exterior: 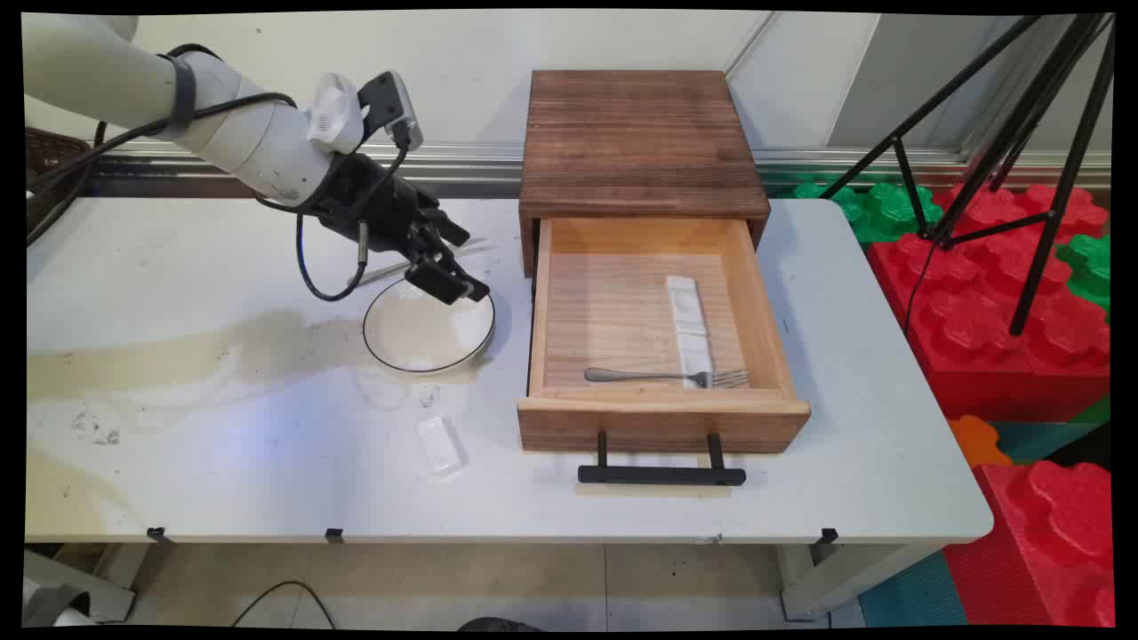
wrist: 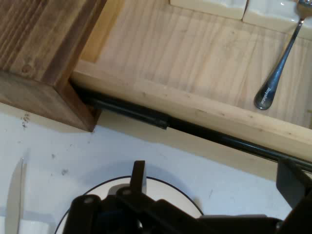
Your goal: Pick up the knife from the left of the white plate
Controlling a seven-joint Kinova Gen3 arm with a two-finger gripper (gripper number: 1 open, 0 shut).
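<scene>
**Q:** What is on your left?

**A:** My arm comes in over the white table (exterior: pixel 178 427) from that side. My gripper (exterior: pixel 471 265) hangs well above the far rim of a white bowl (exterior: pixel 418 342) with a thin dark edge. The fingers are spread wide and have hold of nothing; the lower one doesn't touch the rim.

**Q:** Anything else around the bowl?

**A:** A thin silvery utensil (exterior: pixel 384 268) lies flat on the table just behind it, partly hidden by my hand. I can't tell what kind it is. Nearer the front edge, apart from the bowl, lies a small clear plastic box (exterior: pixel 442 444).

**Q:** And to the right of the bowl?

**A:** A dark wooden cabinet (exterior: pixel 640 142) stands at the back of the table. Its pale drawer (exterior: pixel 658 422) is pulled fully out, with a black bar handle (exterior: pixel 662 476) on the front. The bowl sits just beside the drawer's left wall, not touching it.

**Q:** What is in the drawer?

**A:** A metal fork (exterior: pixel 658 376) lies along the front wall, tines to the right. A long white strip (exterior: pixel 689 324) runs front to back, and the fork's neck lies across its near end.

**Q:** Past the table?

**A:** A black tripod (exterior: pixel 1022 133) stands among big red and green blocks (exterior: pixel 1022 356).
</scene>
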